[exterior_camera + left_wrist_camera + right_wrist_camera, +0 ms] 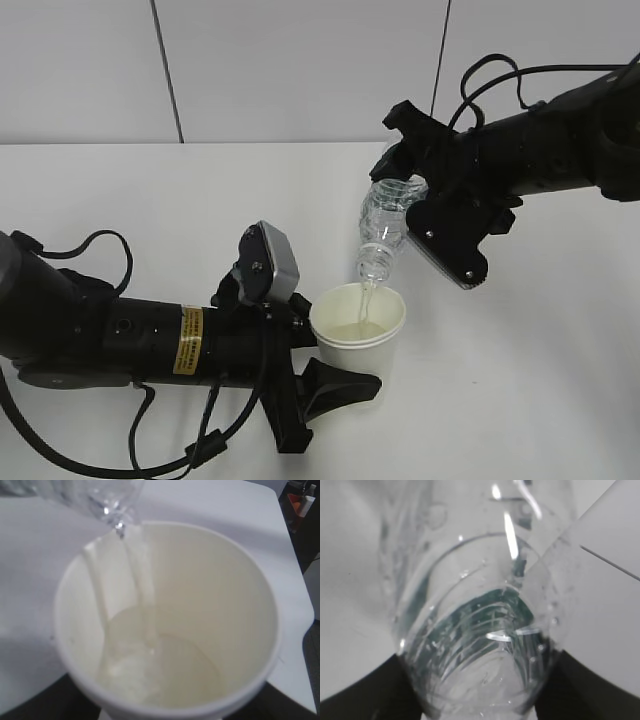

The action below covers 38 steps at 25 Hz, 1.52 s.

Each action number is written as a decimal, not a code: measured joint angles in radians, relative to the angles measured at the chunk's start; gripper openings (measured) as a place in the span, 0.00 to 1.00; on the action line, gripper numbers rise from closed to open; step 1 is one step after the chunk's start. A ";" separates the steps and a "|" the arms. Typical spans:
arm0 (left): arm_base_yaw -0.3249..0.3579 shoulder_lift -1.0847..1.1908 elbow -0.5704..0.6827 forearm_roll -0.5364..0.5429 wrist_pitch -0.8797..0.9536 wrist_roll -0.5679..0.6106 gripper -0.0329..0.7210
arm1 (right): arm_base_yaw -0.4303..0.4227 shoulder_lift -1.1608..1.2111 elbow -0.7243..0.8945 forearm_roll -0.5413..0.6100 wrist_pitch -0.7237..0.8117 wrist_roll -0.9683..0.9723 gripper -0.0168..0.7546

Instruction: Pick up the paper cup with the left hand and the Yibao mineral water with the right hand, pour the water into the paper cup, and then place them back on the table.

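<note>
1. We are pouring: the right hand [418, 205] is holding the Yibao mineral water [385, 225] tipped steeply, mouth down, directly above the paper cup [358, 330]. Its fingers are clamped on the bottle's upper body (the label band is hidden by the gripper in the exterior view).
2. The left hand [325, 360] is pinching the paper cup from the side, one finger [335, 385] showing along the front of the cup's base. Whether the cup is resting on the table [150, 200] or lifted just clear of it, we cannot tell.
3. The water [142, 575] is falling as a thin stream from the bottle mouth, just inside the cup's far rim, and pooling at the bottom; we judge the cup well under half full.
4. The right wrist view is showing the bottle's ribbed inside nearly drained, with droplets clinging to the wall.
5. Why held so: we judge the mouth is kept close over the rim so that the stream lands inside, and the cup is gripped to stop it tipping.
6. Location: cup and bottle are sitting over the middle of the table, towards its near edge.
7. Remaining, in our judgement: righting the bottle, then setting both down.
</note>
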 joint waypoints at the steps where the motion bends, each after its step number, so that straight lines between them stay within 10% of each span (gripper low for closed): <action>1: 0.000 0.000 0.000 0.000 0.000 0.000 0.63 | 0.000 0.000 0.000 0.000 0.000 0.000 0.56; 38: 0.000 0.000 0.000 0.000 0.000 0.000 0.63 | 0.000 0.000 0.000 0.000 0.002 0.000 0.56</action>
